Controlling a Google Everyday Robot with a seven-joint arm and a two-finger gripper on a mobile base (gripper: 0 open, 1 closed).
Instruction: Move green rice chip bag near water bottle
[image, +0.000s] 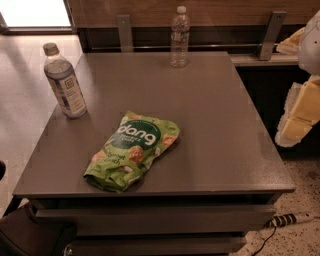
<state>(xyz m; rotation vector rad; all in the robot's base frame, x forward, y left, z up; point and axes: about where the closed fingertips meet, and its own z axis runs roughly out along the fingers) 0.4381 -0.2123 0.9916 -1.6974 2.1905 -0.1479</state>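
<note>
The green rice chip bag (134, 150) lies flat on the grey table (215, 110), near the front edge and left of centre, with its white "dang" lettering facing up. The water bottle (179, 37), slim and clear with a white cap, stands upright at the table's far edge, well behind the bag. My gripper (294, 129) hangs on the white and yellowish arm at the right edge of the view. It is off the table's right side, level with the bag and far from it. It holds nothing that I can see.
A wider grey-capped bottle (64, 82) with a white-and-dark label stands upright near the table's left edge. A wooden wall with a rail and metal brackets (270, 35) runs behind the table. A power strip (290, 219) lies on the floor at the lower right.
</note>
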